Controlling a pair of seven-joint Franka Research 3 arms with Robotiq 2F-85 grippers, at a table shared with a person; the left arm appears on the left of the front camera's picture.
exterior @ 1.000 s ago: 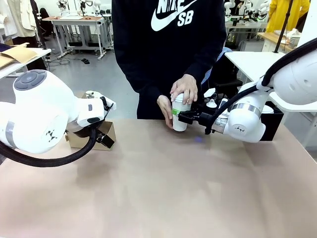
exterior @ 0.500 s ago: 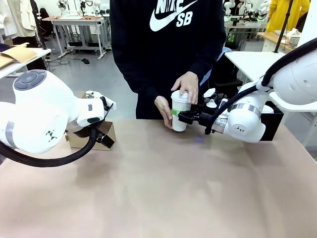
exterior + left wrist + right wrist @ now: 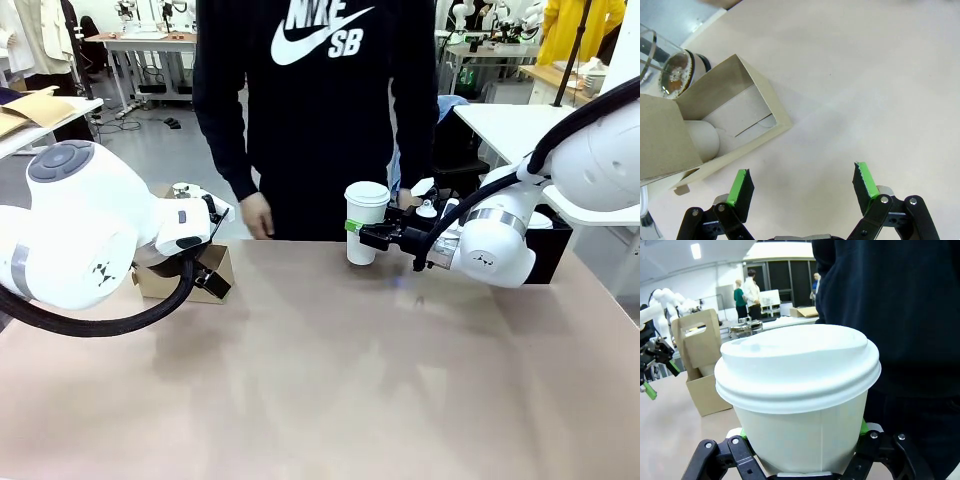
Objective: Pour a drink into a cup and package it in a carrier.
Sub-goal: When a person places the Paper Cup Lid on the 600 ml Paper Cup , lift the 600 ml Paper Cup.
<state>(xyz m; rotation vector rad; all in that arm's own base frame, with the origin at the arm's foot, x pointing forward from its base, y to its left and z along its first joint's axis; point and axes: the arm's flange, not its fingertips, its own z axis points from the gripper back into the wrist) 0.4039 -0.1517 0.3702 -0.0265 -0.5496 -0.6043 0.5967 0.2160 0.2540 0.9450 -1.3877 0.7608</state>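
Note:
The tall white paper cup (image 3: pixel 365 224), capped with a white lid, stands near the table's far edge. My right gripper (image 3: pixel 358 233) is shut on its lower half, and its green pads press both sides of the cup (image 3: pixel 800 390). The brown cardboard carrier (image 3: pixel 186 277) sits at the far left, partly behind my left arm. My left gripper (image 3: pixel 803 181) hangs open over bare table beside the carrier (image 3: pixel 747 107), one compartment of which holds a white cup-like shape. The glass carafe (image 3: pixel 662 65) with the brown drink (image 3: pixel 675 81) stands just beyond it.
A person in a black hoodie stands at the far edge, one hand (image 3: pixel 257 215) hanging by the side, away from the cup. A black box (image 3: pixel 552 243) sits behind my right arm. The carrier's handle panel (image 3: pixel 696 342) rises at the left in the right wrist view.
The person's two hands were on the cup and its lid and have let go and drawn back. The cup stays in my right gripper. The left arm has not moved.

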